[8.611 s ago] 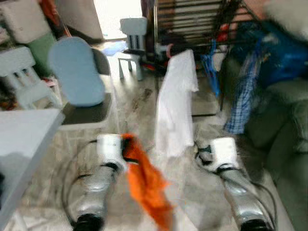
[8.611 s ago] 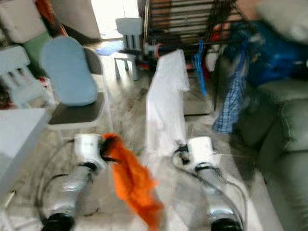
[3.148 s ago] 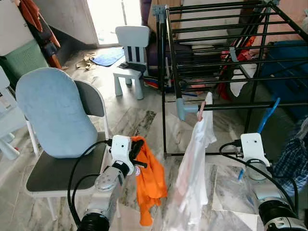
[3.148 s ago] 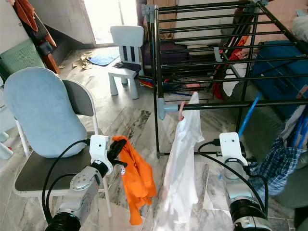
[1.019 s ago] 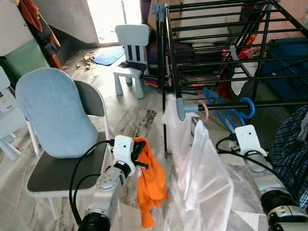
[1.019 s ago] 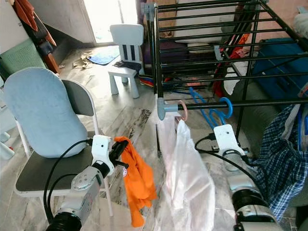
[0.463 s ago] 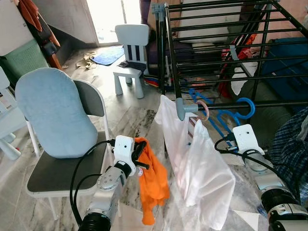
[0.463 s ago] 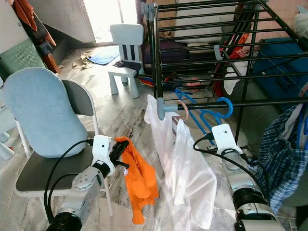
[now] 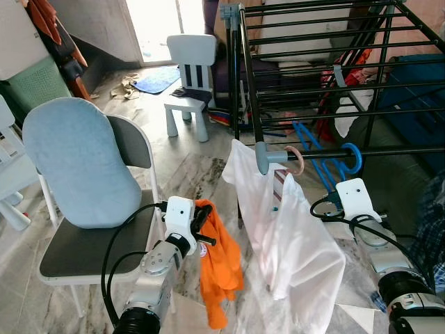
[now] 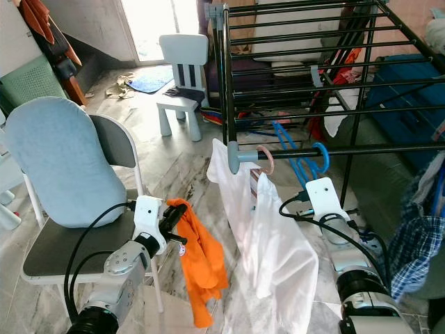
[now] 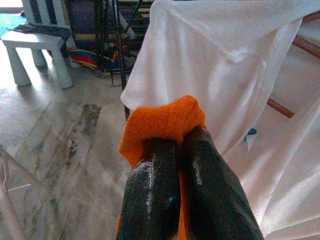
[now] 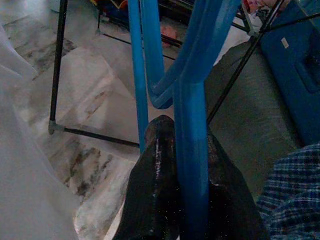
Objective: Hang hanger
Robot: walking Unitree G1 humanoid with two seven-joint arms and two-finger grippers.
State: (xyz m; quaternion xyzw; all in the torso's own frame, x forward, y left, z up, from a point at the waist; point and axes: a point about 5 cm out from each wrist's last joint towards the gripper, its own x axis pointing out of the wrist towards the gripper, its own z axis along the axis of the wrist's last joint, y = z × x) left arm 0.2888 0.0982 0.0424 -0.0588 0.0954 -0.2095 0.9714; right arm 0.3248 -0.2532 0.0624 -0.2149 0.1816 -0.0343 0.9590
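Note:
A blue plastic hanger [image 9: 313, 147] hangs by its hook [image 9: 352, 156] on the front rail [image 9: 396, 149] of a black drying rack [image 9: 313, 42]. My right gripper [image 12: 182, 136] is shut on the blue hanger [image 12: 192, 110] just below the rail. Beside it on the same rail, a pink hanger [image 9: 295, 161] carries a white shirt [image 9: 295, 243] near the grey end cap. My left gripper [image 11: 175, 137] is shut on an orange cloth [image 9: 220, 268], low and to the left of the shirt.
A chair with a light blue cushion [image 9: 76, 163] stands at my left. A small white child's chair [image 9: 193, 69] stands behind it. A blue plaid garment [image 9: 434, 223] hangs at the right edge, with a blue bin [image 9: 424, 90] beyond the rack.
The white shirt still hangs on its pink hanger. The plaid garment now shows less at the right edge. Both grippers keep their hold.

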